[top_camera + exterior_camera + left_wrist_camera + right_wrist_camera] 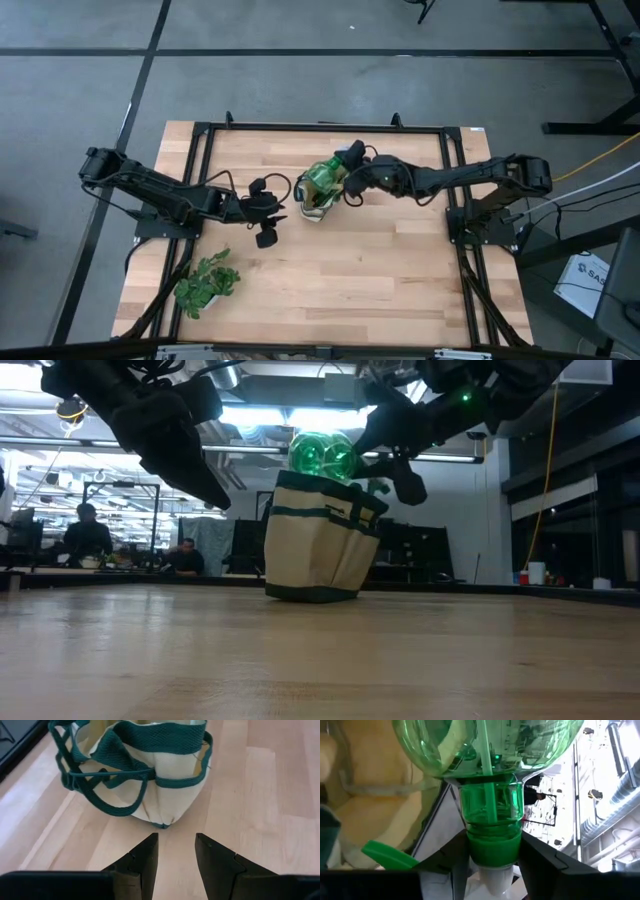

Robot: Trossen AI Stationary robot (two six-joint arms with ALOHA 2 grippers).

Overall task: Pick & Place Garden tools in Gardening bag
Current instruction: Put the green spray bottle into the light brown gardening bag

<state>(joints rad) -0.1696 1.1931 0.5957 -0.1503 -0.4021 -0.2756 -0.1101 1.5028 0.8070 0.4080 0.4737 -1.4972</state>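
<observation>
The gardening bag (316, 203) stands upright on its base at the table's middle; it also shows in the low view (318, 545) and the left wrist view (150, 775). My right gripper (350, 178) is shut on the translucent green spray bottle (323, 178), held over the bag's open top (322, 455). My left gripper (176, 840) is open and empty, just left of the bag (280, 210), fingers pointing at it. The pruning shears are not in view. My right gripper pinches the spray bottle's green collar (495, 852), below the neck, between its two fingers. The fingers come from the table's right side, slanting down. The bottle's round body (485, 745) points away from the gripper toward the bag's mouth, and the trigger head is back between the fingers.
A leafy green plant sprig (207, 283) lies near the table's front left corner. A black frame (320, 128) runs around the wooden top. People sit in the room beyond the table (88, 535).
</observation>
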